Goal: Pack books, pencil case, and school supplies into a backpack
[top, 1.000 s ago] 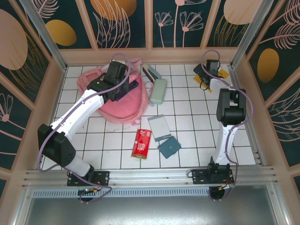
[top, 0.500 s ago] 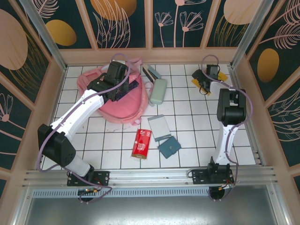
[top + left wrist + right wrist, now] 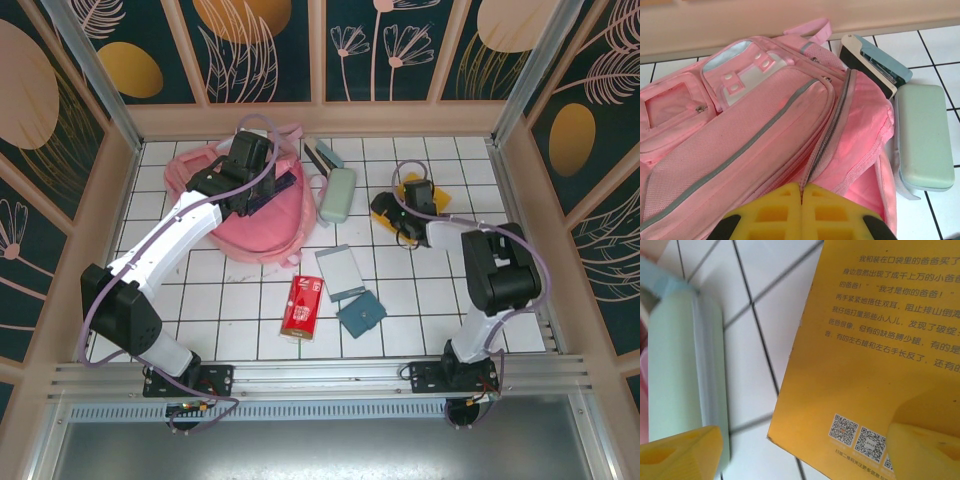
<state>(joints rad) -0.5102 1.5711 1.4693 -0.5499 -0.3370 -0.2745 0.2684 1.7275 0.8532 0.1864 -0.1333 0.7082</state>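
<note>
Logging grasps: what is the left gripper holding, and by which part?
The backpack: the left gripper is shut on its zipper edge.

The backpack (image 3: 755, 130) is pink, pencil case (image 3: 922, 135) mint-green, book (image 3: 865, 365) yellow with dark print, packet (image 3: 301, 305) apparently red-and-white.

Open tiles (image 3: 780, 285) lie between pencil case (image 3: 680, 370) and yellow book (image 3: 855, 355).

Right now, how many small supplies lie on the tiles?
4: stapler behind the pencil case; grey pad, red packet and teal square toward the near edge. The backpack may hide more.
</note>
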